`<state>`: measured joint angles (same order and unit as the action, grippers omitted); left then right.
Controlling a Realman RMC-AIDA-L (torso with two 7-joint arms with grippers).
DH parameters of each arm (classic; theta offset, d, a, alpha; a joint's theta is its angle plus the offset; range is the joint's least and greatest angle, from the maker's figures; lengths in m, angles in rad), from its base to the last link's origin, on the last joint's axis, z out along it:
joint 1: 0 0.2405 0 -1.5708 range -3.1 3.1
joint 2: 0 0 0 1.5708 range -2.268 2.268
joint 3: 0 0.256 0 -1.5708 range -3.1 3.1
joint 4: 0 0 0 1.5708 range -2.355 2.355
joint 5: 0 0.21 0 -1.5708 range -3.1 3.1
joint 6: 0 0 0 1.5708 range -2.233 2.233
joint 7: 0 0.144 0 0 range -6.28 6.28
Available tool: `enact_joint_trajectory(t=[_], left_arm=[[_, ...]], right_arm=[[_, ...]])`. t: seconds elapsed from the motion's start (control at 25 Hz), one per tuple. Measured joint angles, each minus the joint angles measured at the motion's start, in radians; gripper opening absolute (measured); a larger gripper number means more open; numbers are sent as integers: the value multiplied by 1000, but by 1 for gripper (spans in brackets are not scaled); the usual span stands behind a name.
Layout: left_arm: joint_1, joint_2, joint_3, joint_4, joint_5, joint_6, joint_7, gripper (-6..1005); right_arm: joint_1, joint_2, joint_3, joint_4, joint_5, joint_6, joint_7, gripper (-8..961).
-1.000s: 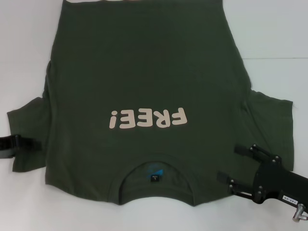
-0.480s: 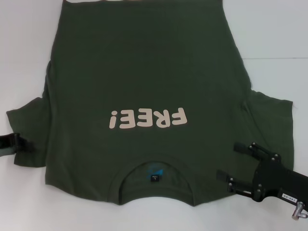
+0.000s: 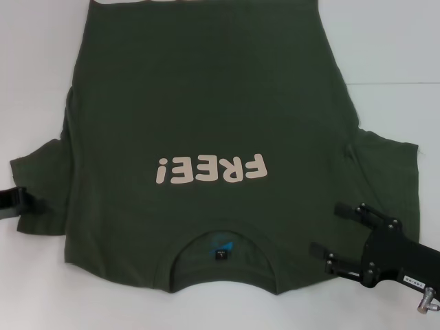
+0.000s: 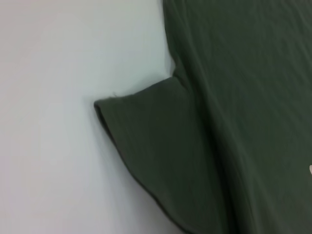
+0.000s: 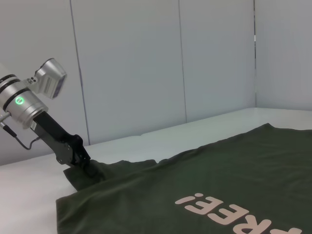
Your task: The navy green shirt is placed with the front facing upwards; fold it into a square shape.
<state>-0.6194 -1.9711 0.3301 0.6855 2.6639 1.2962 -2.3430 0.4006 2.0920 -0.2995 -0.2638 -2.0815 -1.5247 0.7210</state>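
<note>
The navy green shirt (image 3: 206,103) lies flat, front up, with its cream "FREE!" print (image 3: 210,170) and its collar with the blue label (image 3: 221,246) towards me. At the shirt's left sleeve (image 3: 41,179), my left gripper (image 3: 27,201) is shut on the lower sleeve edge. The right wrist view shows the cloth bunched around that left gripper (image 5: 80,163). My right gripper (image 3: 328,230) is open, its two fingers spread over the shoulder cloth beside the collar. The left wrist view shows only the sleeve (image 4: 146,141) and the shirt body.
The shirt rests on a white table (image 3: 392,55) with bare surface on both sides. Its hem runs past the far edge of the head view. Grey wall panels (image 5: 146,63) stand behind the table.
My left gripper has closed, and the lower corner of the left sleeve has shifted up a little. The right gripper has barely moved.
</note>
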Motion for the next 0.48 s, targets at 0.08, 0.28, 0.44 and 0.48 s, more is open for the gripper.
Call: enact_joint_trajectory(t=[0.08, 0.28, 0.44, 0.48], left_arm=[[2, 0, -2, 14, -1, 0, 0, 5], [15, -1, -8, 69, 1, -36, -3, 4], [18, 6, -11, 90, 0, -36, -3, 5], [18, 8, -12, 94, -1, -33, -4, 5]], right_arm=[[-1, 0, 1, 0, 0, 0, 0, 931], [-4, 0, 6, 1, 1, 0, -1, 931], [-6, 0, 14, 2, 1, 0, -4, 931], [-6, 0, 14, 2, 1, 0, -4, 931]])
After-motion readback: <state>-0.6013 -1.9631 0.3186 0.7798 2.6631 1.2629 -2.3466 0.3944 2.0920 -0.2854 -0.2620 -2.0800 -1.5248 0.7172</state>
